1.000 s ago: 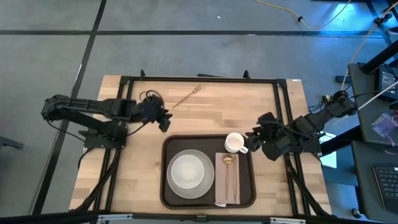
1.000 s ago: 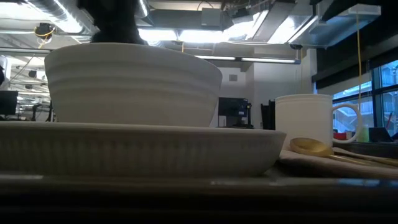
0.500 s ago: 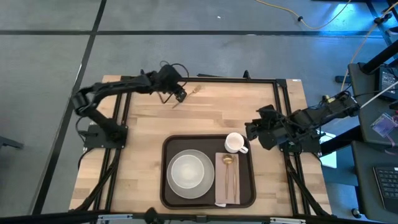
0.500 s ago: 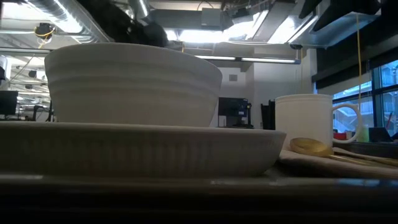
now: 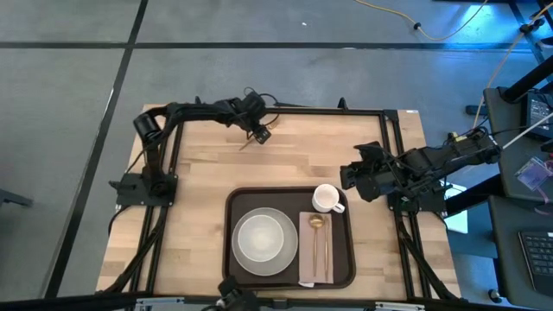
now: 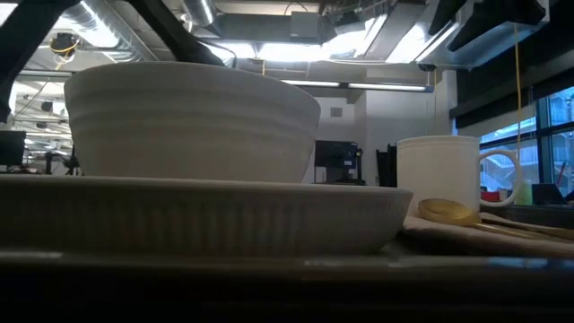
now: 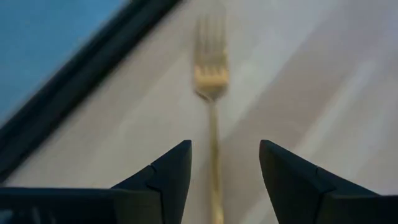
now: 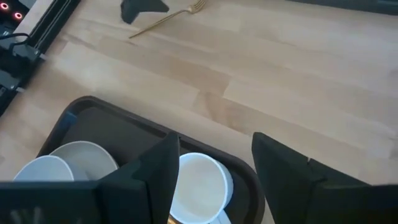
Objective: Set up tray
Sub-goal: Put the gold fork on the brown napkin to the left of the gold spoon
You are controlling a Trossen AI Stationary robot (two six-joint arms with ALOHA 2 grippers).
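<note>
Straddling one gold fork [image 7: 211,81], left gripper [image 7: 224,163] fingers spread; right gripper [image 8: 214,163] open above one mug [image 8: 200,180].

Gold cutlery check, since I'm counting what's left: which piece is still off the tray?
The fork, lying on bare wood beneath the left end effector; the spoon rests on the tray.

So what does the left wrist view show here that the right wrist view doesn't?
Only the left wrist view shows the left pincer open, its fingers either side of the gold fork's handle, tines pointing away. Only the right wrist view shows the tray, the white mug, the bowl on its plate, and the open right pincer above the mug. Both show the fork lying on the wooden table.
</note>
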